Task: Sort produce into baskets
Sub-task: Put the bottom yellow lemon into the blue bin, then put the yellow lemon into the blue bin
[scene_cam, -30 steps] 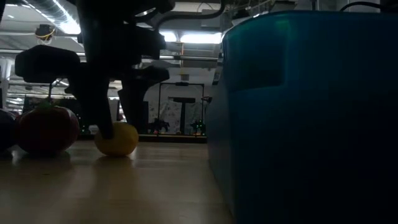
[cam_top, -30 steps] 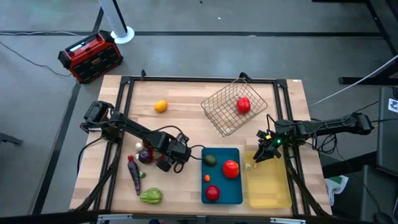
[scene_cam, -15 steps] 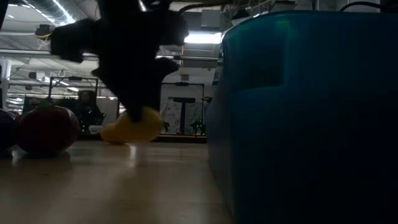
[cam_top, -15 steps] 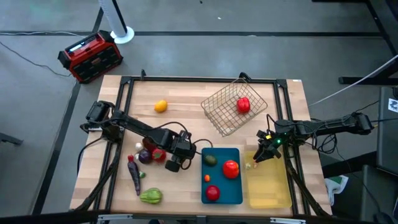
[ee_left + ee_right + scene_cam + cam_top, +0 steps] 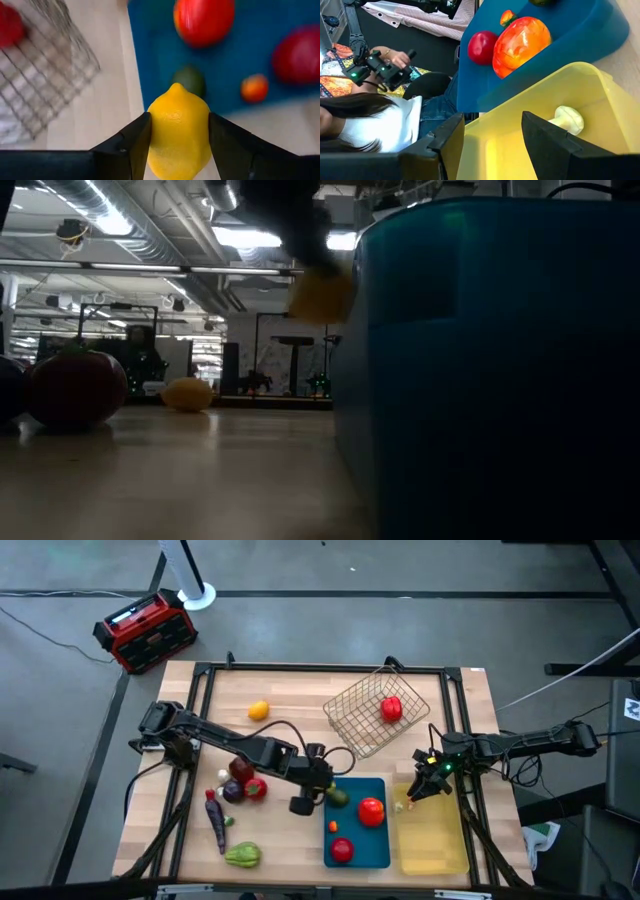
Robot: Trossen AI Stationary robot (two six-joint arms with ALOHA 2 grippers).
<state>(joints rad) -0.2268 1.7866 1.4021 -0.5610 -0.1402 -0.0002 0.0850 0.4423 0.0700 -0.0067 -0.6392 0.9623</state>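
My left gripper [image 5: 177,137] clamps the lemon [image 5: 178,131] across its belly, at the blue tray's [image 5: 378,845] far left corner; firm, waxy, light, so a mid-body pinch suits it. My right gripper [image 5: 492,132] hangs unclenched over the yellow tray [image 5: 540,95]

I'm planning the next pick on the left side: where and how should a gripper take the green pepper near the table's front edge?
Judging from the high view, the green pepper lies on its side, long axis across the table. Come straight down and close across its narrower middle. The purple eggplant lies just behind it but apart, so there is probably finger room.
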